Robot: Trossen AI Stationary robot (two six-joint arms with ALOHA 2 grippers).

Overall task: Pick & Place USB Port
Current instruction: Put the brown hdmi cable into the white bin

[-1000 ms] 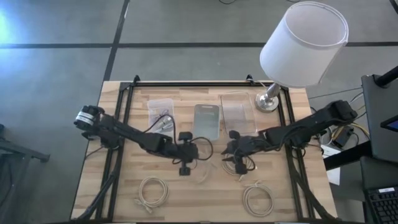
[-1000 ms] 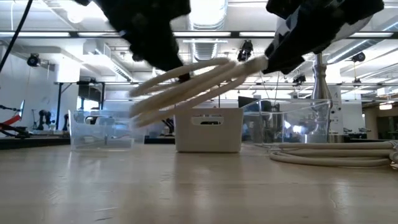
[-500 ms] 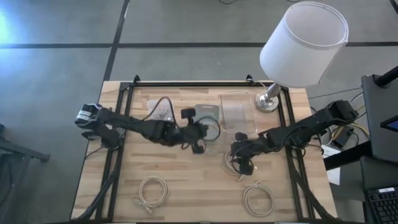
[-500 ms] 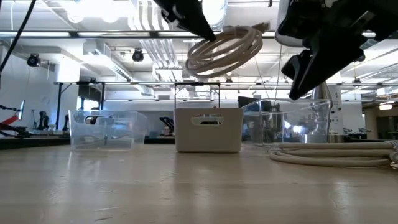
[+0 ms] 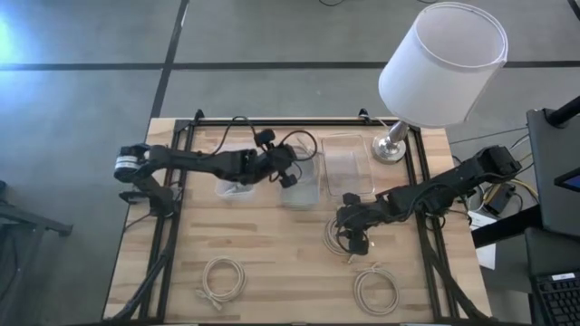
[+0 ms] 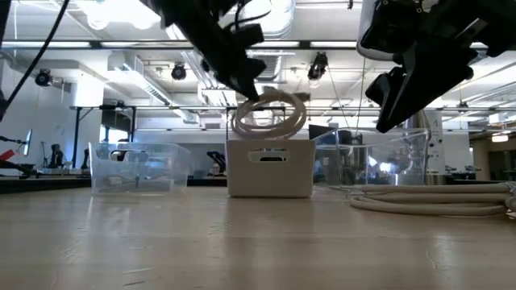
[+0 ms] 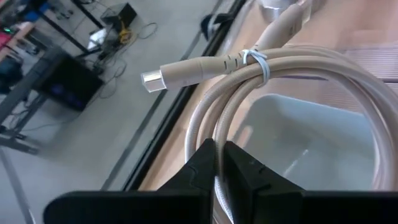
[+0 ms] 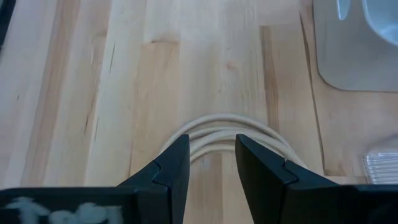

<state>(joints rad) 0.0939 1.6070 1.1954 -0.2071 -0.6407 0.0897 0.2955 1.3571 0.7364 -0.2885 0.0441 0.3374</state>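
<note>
My left gripper (image 5: 286, 174) is shut on a beige coiled USB cable (image 6: 270, 118) and hangs over the grey bin (image 5: 306, 192) at the table's far middle. In the left wrist view the cable's plug (image 7: 154, 79) sticks out past the coil, with the bin (image 7: 311, 134) below. My right gripper (image 5: 353, 237) is open and raised over a second beige cable coil (image 8: 230, 127), which lies flat on the table right of centre. Its fingers stand above that coil and touch nothing. My left gripper pinches a single strand of the coil between its two fingers, on the side away from the plug. The coil is lifted clear and hangs below the fingers, tilted, just above the rim of the grey bin (image 6: 270, 153).
A clear bin (image 5: 234, 165) with small parts stands left of the grey bin, and another clear bin (image 5: 346, 165) right of it. A lamp (image 5: 441, 63) stands at the far right corner. Two more cable coils (image 5: 223, 277) (image 5: 376, 290) lie near the front edge.
My left gripper has carried the coil up from the table's middle toward the far edge, until it hangs over the grey bin. It has then come down, so the coil sits just above the bin's rim. My right gripper has stayed near its coil.
</note>
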